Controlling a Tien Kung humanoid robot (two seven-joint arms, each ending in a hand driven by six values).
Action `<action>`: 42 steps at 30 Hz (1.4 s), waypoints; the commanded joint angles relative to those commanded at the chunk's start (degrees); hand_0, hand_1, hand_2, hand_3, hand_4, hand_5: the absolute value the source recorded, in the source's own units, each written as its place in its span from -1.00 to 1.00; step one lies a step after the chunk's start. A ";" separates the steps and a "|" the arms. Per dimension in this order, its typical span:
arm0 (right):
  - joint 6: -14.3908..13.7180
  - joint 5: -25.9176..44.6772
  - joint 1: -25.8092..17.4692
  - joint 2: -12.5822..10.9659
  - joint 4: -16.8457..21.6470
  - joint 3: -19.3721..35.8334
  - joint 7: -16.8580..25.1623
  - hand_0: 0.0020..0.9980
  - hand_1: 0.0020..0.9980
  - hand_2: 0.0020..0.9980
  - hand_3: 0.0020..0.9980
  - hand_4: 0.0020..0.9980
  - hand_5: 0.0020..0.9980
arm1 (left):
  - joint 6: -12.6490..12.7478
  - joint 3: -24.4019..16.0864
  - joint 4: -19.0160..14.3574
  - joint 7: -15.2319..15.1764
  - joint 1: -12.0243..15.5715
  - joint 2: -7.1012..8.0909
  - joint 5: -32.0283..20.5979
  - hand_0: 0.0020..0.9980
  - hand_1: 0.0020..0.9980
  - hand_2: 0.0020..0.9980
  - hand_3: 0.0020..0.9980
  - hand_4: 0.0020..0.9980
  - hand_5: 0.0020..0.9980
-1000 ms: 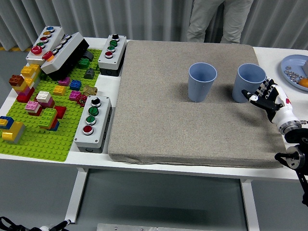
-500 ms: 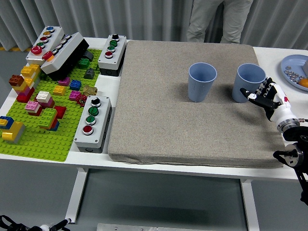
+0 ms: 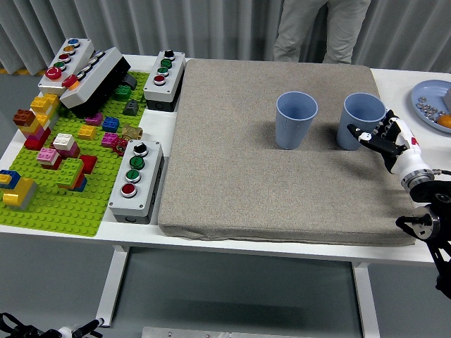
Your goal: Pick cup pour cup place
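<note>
fingers (image 3: pixel 368 136) curled loosely against the right blue plastic cup (image 3: pixel 359 121), wrapping it for a lift, grip not clearly closed | our right hand (image 3: pixel 390 141) comes side-on | second blue plastic cup (image 3: pixel 296 120) upright just beside, awaiting the pour | both on grey felt mat (image 3: pixel 268 183)

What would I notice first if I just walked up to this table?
Probably the two blue cups on the grey mat: the left cup stands alone mid-mat, and the right cup has the robot's right hand closing around it from the right edge. Next, the bright toy bricks piled on the green plate at the left.
</note>
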 joint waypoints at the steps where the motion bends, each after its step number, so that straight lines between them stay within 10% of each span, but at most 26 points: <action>1: -0.07 0.02 -0.01 0.05 -0.04 -0.03 0.00 0.85 0.82 0.97 0.87 0.68 -0.49 | 0.00 0.06 0.00 -0.01 0.02 0.01 -0.02 0.68 0.69 0.75 0.56 0.17 1.00; 9: -1.02 0.54 0.04 0.21 -0.26 -0.04 -0.10 0.80 0.70 0.74 0.66 0.67 -0.50 | 0.01 0.11 0.00 0.04 -0.05 0.04 0.00 0.68 0.69 0.75 0.56 0.17 1.00; 10: -1.08 0.60 0.04 0.22 -0.27 -0.04 -0.11 0.65 0.46 0.26 0.37 0.63 -0.55 | 0.01 0.12 0.00 0.04 -0.06 0.04 0.00 0.68 0.69 0.75 0.56 0.17 1.00; 16: -1.59 0.82 0.00 0.23 -0.07 0.08 -0.07 0.57 0.30 0.07 0.21 0.49 -0.70 | 0.02 0.18 0.00 0.03 -0.10 0.05 -0.09 0.68 0.69 0.76 0.56 0.17 1.00; 42: -7.98 -11.55 1.38 -2.41 11.25 -0.43 -3.14 0.53 0.27 0.04 0.18 0.43 -0.76 | -0.02 -0.92 0.00 0.18 0.08 0.39 0.36 0.68 0.69 0.75 0.56 0.18 1.00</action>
